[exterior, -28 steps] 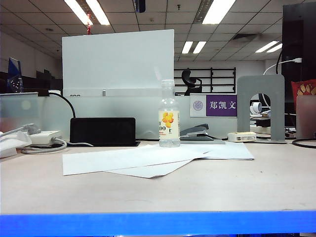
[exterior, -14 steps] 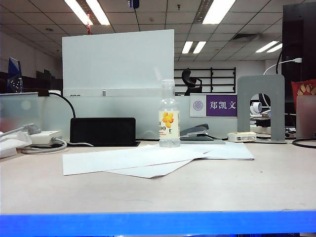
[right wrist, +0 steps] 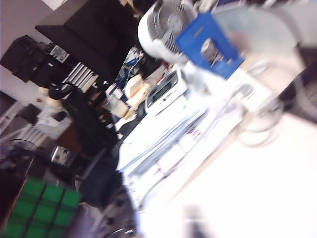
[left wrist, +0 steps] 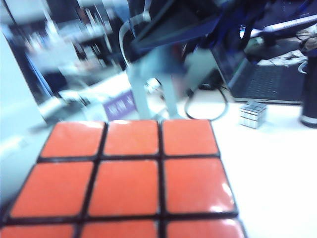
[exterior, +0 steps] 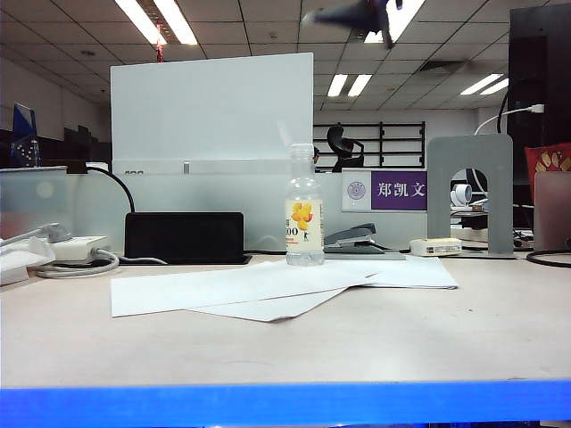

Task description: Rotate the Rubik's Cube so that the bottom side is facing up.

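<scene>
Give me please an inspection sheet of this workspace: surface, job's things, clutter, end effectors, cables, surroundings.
Surface: pale table with a blue front edge.
Job's things: Rubik's Cube, orange face close before the left wrist camera; not seen in the exterior view.
Clutter: paper sheets, bottle, stapler, black box, grey bookend.
End effectors: left end effector and right end effector, fingers in no view; a dark blur at the exterior view's top may be an arm.
Cables: white cable at the table's left; black cable behind the box.
Surroundings: office, white partition.
</scene>
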Controlling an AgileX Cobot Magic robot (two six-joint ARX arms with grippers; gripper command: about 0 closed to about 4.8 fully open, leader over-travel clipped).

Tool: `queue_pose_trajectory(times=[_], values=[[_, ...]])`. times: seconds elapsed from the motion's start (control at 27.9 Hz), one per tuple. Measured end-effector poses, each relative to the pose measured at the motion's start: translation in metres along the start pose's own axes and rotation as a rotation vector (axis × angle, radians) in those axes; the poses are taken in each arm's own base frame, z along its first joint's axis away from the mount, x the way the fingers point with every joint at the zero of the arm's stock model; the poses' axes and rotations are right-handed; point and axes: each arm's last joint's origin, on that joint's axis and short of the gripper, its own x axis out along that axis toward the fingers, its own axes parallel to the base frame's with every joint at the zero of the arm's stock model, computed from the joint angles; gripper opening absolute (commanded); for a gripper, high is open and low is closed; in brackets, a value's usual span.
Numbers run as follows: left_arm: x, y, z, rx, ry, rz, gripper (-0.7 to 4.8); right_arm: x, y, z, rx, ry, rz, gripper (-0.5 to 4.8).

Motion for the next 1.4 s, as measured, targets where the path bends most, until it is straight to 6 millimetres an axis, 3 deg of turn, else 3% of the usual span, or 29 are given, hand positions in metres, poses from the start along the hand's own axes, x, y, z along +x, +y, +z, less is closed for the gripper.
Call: queue_pose_trajectory(times=[0.14,0.29,0.47,0.75,0.86,1.15,1.4], values=[[0.018,0.017,0.023,-0.158,0.021,-0.002,0.58,-0.037,0.030,0.003,-0.215,-0.023,-0.123,1.34],[0.055,0.024,0.015,-0.274,0.229,0.023,0.26,-0.058,0.056,-0.008,-0.349,0.007,-0.398,1.33],[0.090,0.015,0.018,-0.295,0.369,0.045,0.19,-0.080,0.101,-0.010,-0.473,-0.049,-0.569,1.02],[0.099,0.007,0.000,-0.440,0.644,0.081,0.18,-0.107,0.147,-0.025,-0.490,-0.075,-0.699,1.00],[0.096,0.002,-0.004,-0.478,0.713,0.078,0.16,-0.116,0.163,-0.033,-0.509,-0.092,-0.731,0.71],[0.090,-0.016,-0.019,-0.562,0.940,0.052,0.16,-0.129,0.178,-0.062,-0.514,-0.093,-0.740,0.71],[0.115,-0.059,-0.029,-0.514,1.036,-0.082,0.16,-0.133,0.173,-0.099,-0.447,-0.054,-0.736,0.71]])
